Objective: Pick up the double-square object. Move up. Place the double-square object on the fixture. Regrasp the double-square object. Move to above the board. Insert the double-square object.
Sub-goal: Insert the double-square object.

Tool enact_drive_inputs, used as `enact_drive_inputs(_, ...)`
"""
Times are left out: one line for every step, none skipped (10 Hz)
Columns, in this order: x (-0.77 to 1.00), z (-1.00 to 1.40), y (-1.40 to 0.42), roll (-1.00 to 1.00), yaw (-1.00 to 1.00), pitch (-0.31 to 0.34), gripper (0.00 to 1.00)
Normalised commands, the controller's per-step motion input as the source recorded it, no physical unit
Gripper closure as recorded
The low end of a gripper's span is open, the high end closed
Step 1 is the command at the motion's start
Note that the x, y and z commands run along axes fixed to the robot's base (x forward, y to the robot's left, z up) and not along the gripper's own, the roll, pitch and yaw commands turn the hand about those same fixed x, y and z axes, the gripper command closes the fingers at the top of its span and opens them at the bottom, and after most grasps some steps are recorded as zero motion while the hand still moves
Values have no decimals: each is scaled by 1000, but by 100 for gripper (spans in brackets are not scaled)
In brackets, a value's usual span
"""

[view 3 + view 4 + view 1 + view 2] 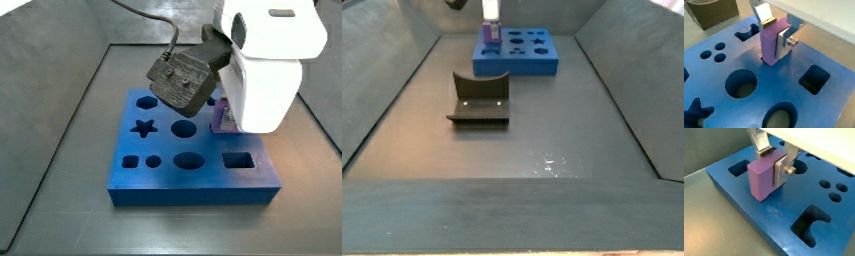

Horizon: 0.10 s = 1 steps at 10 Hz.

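The double-square object is a light-purple block standing on end, gripped between the two silver fingers in both wrist views. My gripper is shut on its upper part, as also seen around the block with the gripper. The block's lower end meets a dark cutout in the blue board; how deep it sits cannot be told. In a side view the gripper holds the block over the board's far left part. The fixture stands nearer, apart from the board.
The board carries several cutouts: ovals, small round holes, a square and a star. The arm's white body hides most of the gripper in the other side view. Grey tray walls surround the floor.
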Motion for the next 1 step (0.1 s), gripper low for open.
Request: enact_drive_inputs(0, 0, 0, 0, 0, 0, 100)
